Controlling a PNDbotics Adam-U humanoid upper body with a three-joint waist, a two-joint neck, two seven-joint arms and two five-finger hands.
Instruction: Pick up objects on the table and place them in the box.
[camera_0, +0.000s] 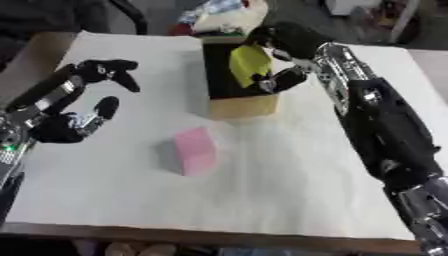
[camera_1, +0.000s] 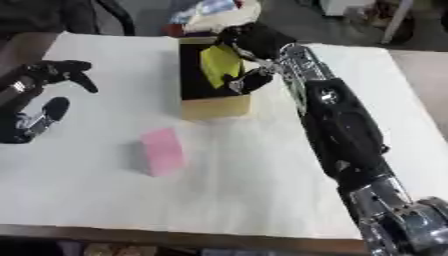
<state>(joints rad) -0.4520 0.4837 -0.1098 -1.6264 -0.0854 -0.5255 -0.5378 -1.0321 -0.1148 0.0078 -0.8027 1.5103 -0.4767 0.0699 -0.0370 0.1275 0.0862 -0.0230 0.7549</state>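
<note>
Placing step: yellow object over the box, pink block waiting.

My right hand (camera_0: 280, 55), top centre of frame, has its fingers curled round the yellow object (camera_0: 249, 64), held in the box (camera_0: 241, 106) opening. My left hand (camera_0: 83, 97), at left, hovers with relaxed, empty fingers. Pink block (camera_0: 194, 151) sits mid-frame on the counter (camera_0: 289, 190), below the box. Next, I judge: let go of the yellow one, lift clear, then go for the pink.

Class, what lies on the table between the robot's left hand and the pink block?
Only bare white table between left hand and pink block, left eye view.
</note>
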